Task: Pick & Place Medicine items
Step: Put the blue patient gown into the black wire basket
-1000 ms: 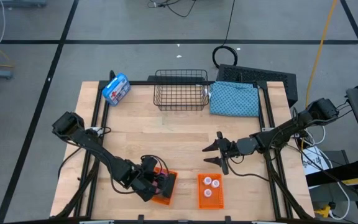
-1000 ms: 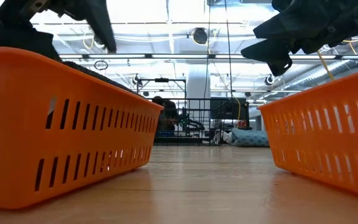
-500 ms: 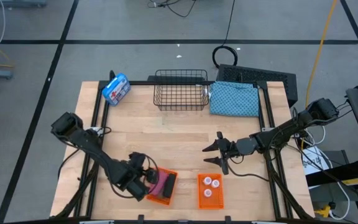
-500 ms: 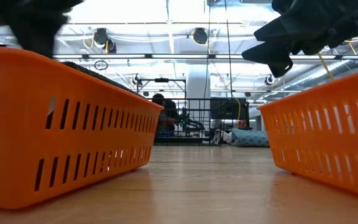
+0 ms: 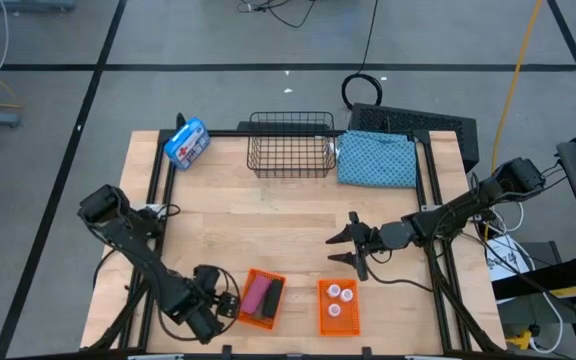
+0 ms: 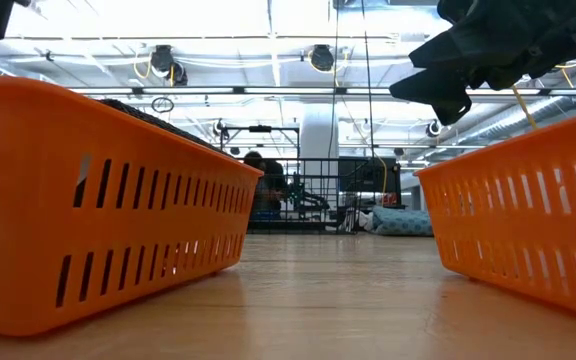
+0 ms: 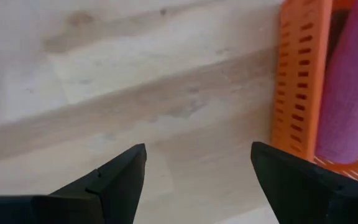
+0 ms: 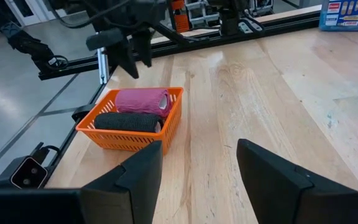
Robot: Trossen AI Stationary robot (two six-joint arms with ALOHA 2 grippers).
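Observation:
My left gripper (image 5: 218,311) (image 7: 197,155) is open, low over bare wood just left of the left orange basket (image 5: 268,276), near the table's near edge. In that basket lie the pink piece (image 5: 256,297) (image 8: 140,101) and the black piece (image 5: 272,295) (image 8: 128,121), side by side on its floor. No brown piece shows. Three white bottles (image 5: 337,297) stand in the right orange basket (image 5: 320,312). My right gripper (image 5: 343,248) (image 8: 197,155) is open and hangs above the table beyond the right basket, pointing toward the left basket.
A black wire basket (image 5: 290,145), a blue patterned cloth (image 5: 378,160) and a blue-and-white package (image 5: 187,142) lie along the far edge. Black frame rails run down both sides of the table. Bare wood spans the middle between the arms.
My left gripper has drawn back from over the left orange basket toward the table's left and near edge. The pink piece, covered by the gripper before, now lies open to view in the basket beside the black one. My right arm has kept still.

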